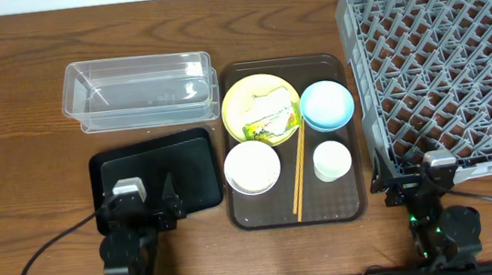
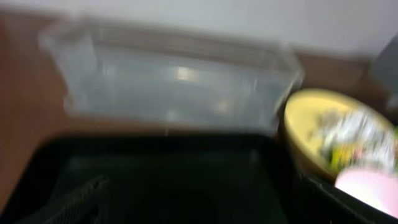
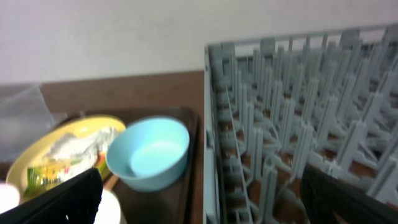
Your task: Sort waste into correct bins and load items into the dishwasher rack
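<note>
Chopsticks (image 1: 299, 170) lie front-to-back on brown tray (image 1: 245, 215), tips twd yellow plate (image 1: 235, 102).
Plate holds tissue (image 1: 267, 108) + wrapper (image 1: 262, 132). My L pincer (image 1: 143, 201) is over black tray (image 1: 194, 166), R pincer (image 1: 413, 182) by rack (image 1: 444, 62); both spread.

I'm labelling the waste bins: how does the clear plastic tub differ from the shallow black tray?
The clear rectangular plastic tub is see-through; the shallow black rectangular tray is opaque. The tub has taller walls; the tray's are low. The tub lies farther from the robot, the tray nearer. Both have rounded corners and sit left of the dark brown serving tray.
</note>
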Controlling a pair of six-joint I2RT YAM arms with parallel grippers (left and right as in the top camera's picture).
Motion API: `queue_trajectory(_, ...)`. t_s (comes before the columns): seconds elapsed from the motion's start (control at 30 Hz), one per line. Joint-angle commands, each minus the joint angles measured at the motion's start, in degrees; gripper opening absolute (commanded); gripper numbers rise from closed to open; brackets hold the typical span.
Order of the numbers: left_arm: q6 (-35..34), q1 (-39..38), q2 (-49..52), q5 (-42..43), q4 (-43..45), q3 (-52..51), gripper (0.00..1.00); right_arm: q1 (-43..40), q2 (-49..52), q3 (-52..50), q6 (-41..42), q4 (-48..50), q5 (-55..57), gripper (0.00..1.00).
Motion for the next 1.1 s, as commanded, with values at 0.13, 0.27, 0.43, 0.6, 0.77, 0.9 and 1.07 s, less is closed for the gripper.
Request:
queue_trajectory(0.13, -1.2, 0.2, 16.2, -0.1, -10.4, 17.7, 0.94, -0.3, 12.3, 12.3, 0.1, -6.2, 2.6, 0.99)
queue_trajectory(0.27, -1.2, 0.2, 28.2, 0.4, -19.7, 28.9, 0.94, -0.3, 23.4, 20.9, 0.1, -11.8, 2.6, 0.99)
queue_trajectory(0.43, -1.2, 0.2, 40.6, 1.4, -34.5, 41.2, 0.94, -0.3, 36.6, 31.2, -0.5, -20.0, 2.6, 0.99)
queue_trajectory(0.6, -1.2, 0.2, 48.0, 1.1, -37.7, 43.9, 0.94, -0.3, 45.9, 37.4, -0.5, -24.5, 2.5, 0.99)
queue_trajectory(0.77, -0.7, 0.2, 52.3, 7.6, -33.8, 44.2, 0.94, -0.3, 49.9, 38.2, -0.5, -24.4, 2.3, 0.99)
queue_trajectory(0.9, 0.0, -1.6, 54.6, 10.9, -24.5, 47.1, 0.93, -0.3, 49.9, 38.2, -0.5, -24.4, 1.9, 0.99)
queue_trajectory(1.07, 6.6, -7.7, 61.4, 9.5, -16.8, 52.7, 0.93, -0.3, 50.0, 38.2, -0.5, -24.0, 1.9, 0.99)
